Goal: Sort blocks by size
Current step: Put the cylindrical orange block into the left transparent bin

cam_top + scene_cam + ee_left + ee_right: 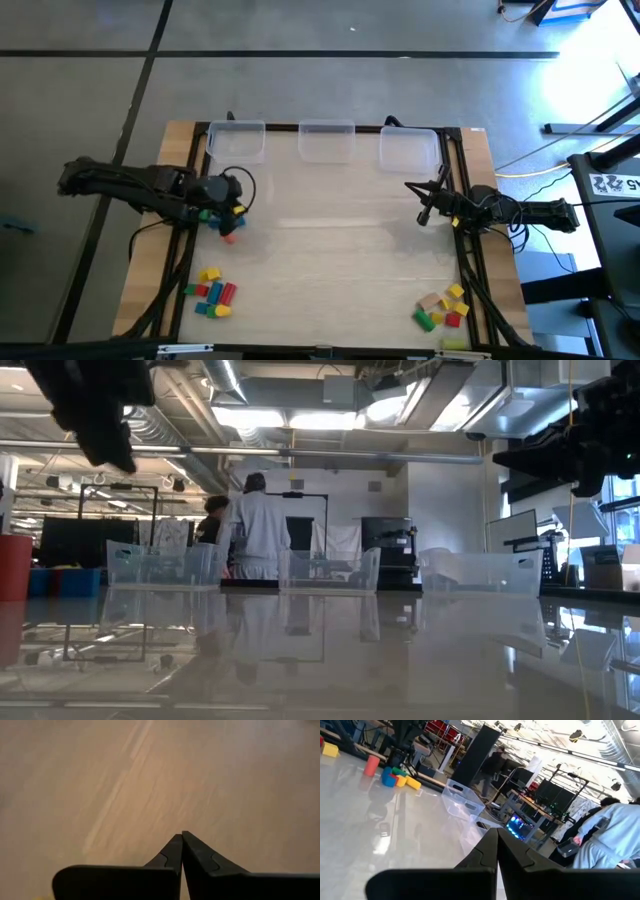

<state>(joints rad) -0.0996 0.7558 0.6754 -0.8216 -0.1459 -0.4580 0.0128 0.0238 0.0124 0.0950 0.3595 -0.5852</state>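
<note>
Looking down on the counter [330, 230], we see the blocks split into clusters: one heap [212, 292] near seven o'clock, another heap [443, 307] near five o'clock, and a few blocks [228, 221] under the left arm at nine o'clock. The left pincer [181, 836] hangs over bare wood, clenched tight on nothing. The right pincer [496, 831] sits at three o'clock, also clenched and empty. Three clear bins [326, 140] line the twelve o'clock edge. Beyond the counter, a person [257, 525] in a light coat stands.
</note>
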